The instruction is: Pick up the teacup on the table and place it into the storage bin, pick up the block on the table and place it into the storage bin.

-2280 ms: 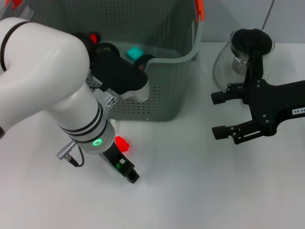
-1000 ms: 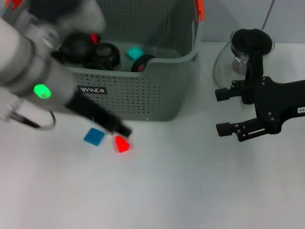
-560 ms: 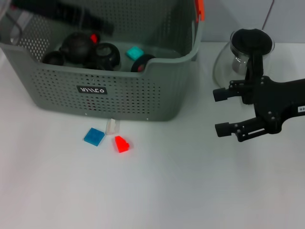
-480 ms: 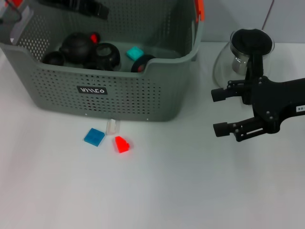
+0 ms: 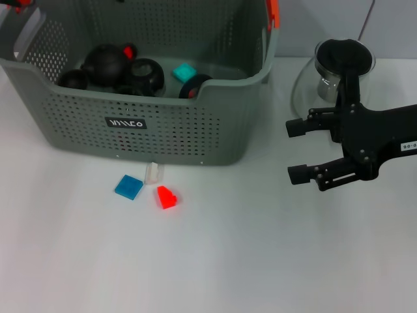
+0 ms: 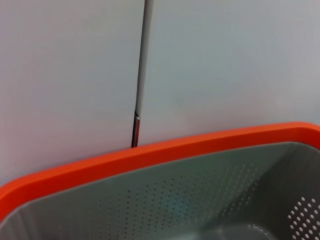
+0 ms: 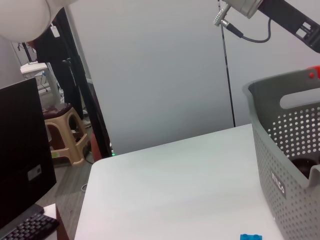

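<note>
Beside the grey-green perforated storage bin (image 5: pixel 195 140), a small red block (image 5: pixel 166 197)

The storage bin (image 5: pixel 195 130) carries a small black label (image 5: pixel 126 122) on its front wall with white lettering, too stylised to read surely. The same label (image 7: pixel 278 183) shows sideways in the right wrist view. A white tag (image 5: pixel 408 147) on the right arm bears small digits, illegible.

I can't see my left claw from the head camera. The storage bin (image 5: pixel 215 137) is cut off at the frame's top, its label (image 5: pixel 126 122) lettering unreadable.
</note>
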`<state>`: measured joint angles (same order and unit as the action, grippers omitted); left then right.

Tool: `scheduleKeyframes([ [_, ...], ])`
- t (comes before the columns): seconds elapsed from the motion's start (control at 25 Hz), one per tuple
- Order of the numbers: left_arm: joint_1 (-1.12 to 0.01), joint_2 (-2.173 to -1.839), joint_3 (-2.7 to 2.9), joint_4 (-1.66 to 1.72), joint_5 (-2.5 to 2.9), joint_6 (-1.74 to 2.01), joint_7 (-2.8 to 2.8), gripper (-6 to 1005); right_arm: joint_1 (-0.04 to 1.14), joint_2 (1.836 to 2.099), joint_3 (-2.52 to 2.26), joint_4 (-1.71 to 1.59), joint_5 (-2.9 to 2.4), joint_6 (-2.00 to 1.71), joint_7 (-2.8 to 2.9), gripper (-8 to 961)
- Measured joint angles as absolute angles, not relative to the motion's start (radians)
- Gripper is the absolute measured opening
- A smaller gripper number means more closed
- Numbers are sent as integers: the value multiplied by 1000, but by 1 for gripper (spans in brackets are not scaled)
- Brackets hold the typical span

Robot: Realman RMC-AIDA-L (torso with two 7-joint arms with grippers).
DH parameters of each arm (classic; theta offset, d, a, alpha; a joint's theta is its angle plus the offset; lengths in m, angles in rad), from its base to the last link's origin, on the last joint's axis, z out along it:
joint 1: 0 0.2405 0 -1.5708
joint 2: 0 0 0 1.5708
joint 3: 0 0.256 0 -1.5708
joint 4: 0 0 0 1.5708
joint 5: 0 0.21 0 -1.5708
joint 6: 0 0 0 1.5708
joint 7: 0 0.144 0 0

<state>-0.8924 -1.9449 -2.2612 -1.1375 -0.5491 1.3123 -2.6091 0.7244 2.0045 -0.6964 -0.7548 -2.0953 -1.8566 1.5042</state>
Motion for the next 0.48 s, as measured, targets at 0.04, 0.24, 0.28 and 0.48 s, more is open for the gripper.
scheduleKeyframes([
  [0.04, -892, -1948, -2259, -1144, -543, 1309, -2609, 549, 726, 2005, -696, -755, -2095, -1855, 1504, 939],
  [0.24, -894, -1952, -2256, -1178, -481, 1329, -2604, 569, 732, 2005, -690, -755, -2093, -1852, 1497, 940],
  [0.28, -890, -1954, -2256, -1197, -476, 1340, -2600, 574, 733, 2005, -686, -755, -2093, -1852, 1496, 940],
  [0.48, -806, -1995, -2258, -1441, -510, 1480, -2528, 594, 733, 2006, -673, -755, -2070, -1853, 1494, 940],
])
